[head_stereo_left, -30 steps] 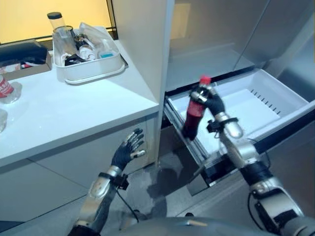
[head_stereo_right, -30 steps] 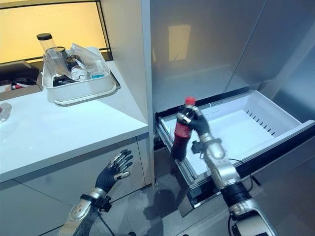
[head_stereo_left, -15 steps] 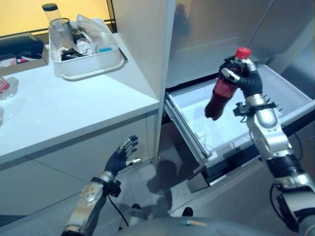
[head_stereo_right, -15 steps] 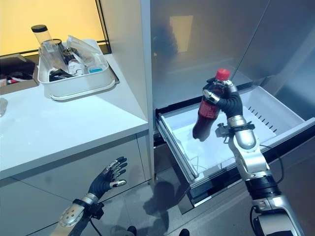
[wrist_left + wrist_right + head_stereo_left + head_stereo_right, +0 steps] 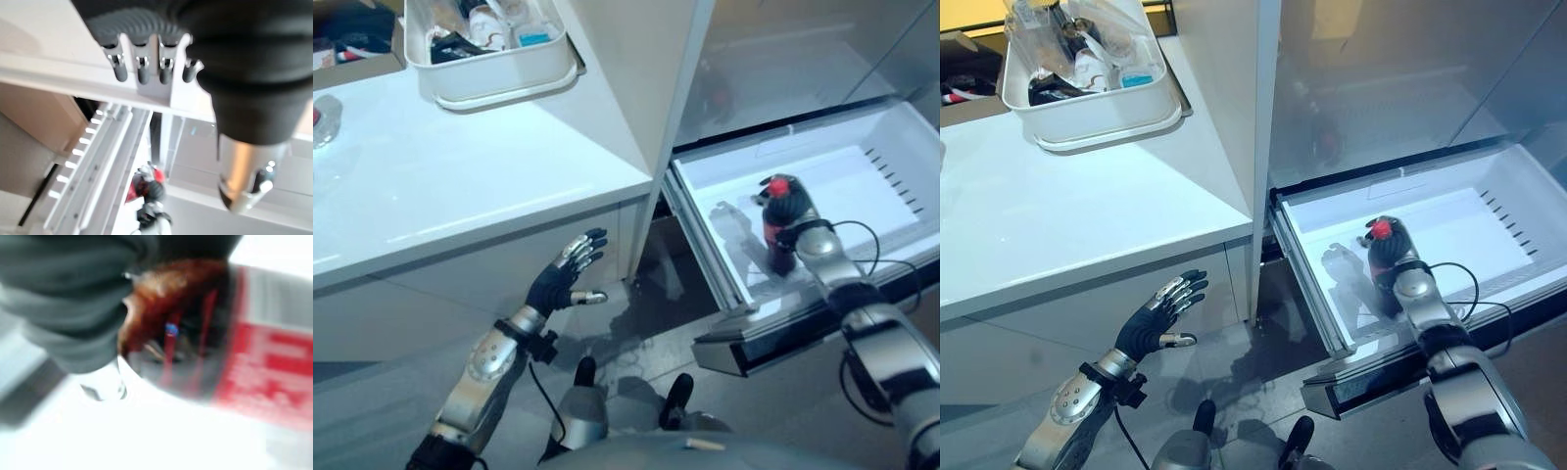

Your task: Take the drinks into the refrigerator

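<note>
The right robot hand [image 5: 800,223] is reached down into the pulled-out white refrigerator drawer [image 5: 891,157], its arm bent at the elbow and slanting in from the lower right. Its fingers are curled round the dark drink bottle [image 5: 777,235], which stands upright inside the drawer near the front wall, its red cap [image 5: 776,184] just above the robot hand. In the right wrist view the bottle's dark body and red label [image 5: 264,357] lie directly against the palm cover, with white drawer floor below.

The left robot hand [image 5: 566,278] hangs low, well apart from the right one, in front of the white cabinet face under the worktop [image 5: 460,176]. Its forearm rises from the lower left; the palm faces the cabinet, the fingers are spread and nearly straight, the thumb is held out to the side, and it holds nothing. Its wrist view looks past the straight fingers [image 5: 142,68] toward the drawer rail and, further off, the red-capped bottle in the other robot hand.

On the worktop above and beyond the left robot hand sits a white tub [image 5: 499,78] of mixed items
</note>
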Available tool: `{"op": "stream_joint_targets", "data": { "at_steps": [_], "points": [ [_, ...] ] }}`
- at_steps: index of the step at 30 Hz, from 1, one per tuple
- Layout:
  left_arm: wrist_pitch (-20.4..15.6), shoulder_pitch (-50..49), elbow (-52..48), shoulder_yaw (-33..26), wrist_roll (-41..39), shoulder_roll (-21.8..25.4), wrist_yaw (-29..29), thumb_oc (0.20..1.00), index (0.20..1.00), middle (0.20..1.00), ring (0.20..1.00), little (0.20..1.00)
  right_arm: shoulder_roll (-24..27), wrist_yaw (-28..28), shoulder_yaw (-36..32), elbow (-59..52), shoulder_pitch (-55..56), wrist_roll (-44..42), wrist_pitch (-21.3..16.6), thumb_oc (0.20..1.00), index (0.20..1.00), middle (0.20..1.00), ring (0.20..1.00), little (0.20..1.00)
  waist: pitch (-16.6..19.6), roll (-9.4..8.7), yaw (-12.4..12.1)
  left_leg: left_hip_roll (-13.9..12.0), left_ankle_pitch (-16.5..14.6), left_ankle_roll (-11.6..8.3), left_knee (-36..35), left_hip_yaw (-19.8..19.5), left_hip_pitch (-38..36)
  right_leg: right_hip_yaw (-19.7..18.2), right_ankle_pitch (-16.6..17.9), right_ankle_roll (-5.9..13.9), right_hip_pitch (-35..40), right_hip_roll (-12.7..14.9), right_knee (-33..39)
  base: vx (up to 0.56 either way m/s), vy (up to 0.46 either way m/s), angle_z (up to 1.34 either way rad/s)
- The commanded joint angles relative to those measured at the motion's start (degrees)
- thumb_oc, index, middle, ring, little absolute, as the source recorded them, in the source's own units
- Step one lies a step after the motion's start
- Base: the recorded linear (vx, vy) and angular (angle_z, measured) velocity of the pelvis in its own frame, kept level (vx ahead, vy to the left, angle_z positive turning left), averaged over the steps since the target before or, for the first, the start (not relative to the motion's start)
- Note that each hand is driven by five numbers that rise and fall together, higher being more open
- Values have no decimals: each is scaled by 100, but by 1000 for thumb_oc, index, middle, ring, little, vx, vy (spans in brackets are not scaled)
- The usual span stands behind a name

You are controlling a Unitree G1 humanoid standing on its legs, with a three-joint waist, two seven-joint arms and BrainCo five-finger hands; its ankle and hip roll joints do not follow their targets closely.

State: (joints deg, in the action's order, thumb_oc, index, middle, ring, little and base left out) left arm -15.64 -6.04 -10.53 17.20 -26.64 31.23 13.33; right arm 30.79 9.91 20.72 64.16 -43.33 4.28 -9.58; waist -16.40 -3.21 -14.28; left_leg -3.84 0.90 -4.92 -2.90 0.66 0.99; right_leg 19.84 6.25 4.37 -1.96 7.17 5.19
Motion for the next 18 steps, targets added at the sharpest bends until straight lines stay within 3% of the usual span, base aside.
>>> {"op": "stream_joint_targets", "data": {
  "at_steps": [1,4,13,14,15,18],
  "points": [
    [-334,222,-794,265,75,38,-157,1000,1000,1000,1000,1000,-28,136,502,579,-551,863,177,200,200,200,200,200,-132,79,-121,420,20,485,-156,-44,216,-7,-255,136,-224,-43,-750,-71,31,17],
    [-321,341,-826,350,154,-71,-212,1000,1000,1000,1000,1000,-473,34,682,988,-504,1358,317,200,200,200,200,200,-234,158,-160,453,86,500,-148,-127,371,88,-237,134,-349,20,-786,-27,27,21],
    [-300,384,-721,270,312,-334,-473,1000,1000,1000,1000,1000,-1679,1,856,1014,122,1684,467,200,200,200,200,200,-449,358,-238,525,105,513,-135,-230,564,184,-269,141,-507,109,-828,-7,13,5],
    [-294,384,-723,268,339,-347,-488,1000,1000,1000,1000,1000,-1779,-115,908,1039,156,1729,472,950,950,950,950,950,-466,376,-243,528,110,513,-141,-237,569,198,-267,144,-516,119,-829,0,0,0],
    [-298,390,-703,283,358,-357,-500,1000,1000,1000,1000,1000,-1829,-135,905,1073,156,1698,485,1000,1000,1000,1000,1000,-466,389,-239,531,117,514,-147,-256,582,209,-266,144,-517,132,-818,0,0,0],
    [-321,424,-656,284,425,-358,-522,1000,1000,1000,1000,1000,-1808,-85,822,971,164,1518,420,1000,1000,1000,1000,1000,-466,410,-225,547,108,513,-162,-273,570,230,-260,151,-515,151,-803,-1,5,1]
  ]
}}
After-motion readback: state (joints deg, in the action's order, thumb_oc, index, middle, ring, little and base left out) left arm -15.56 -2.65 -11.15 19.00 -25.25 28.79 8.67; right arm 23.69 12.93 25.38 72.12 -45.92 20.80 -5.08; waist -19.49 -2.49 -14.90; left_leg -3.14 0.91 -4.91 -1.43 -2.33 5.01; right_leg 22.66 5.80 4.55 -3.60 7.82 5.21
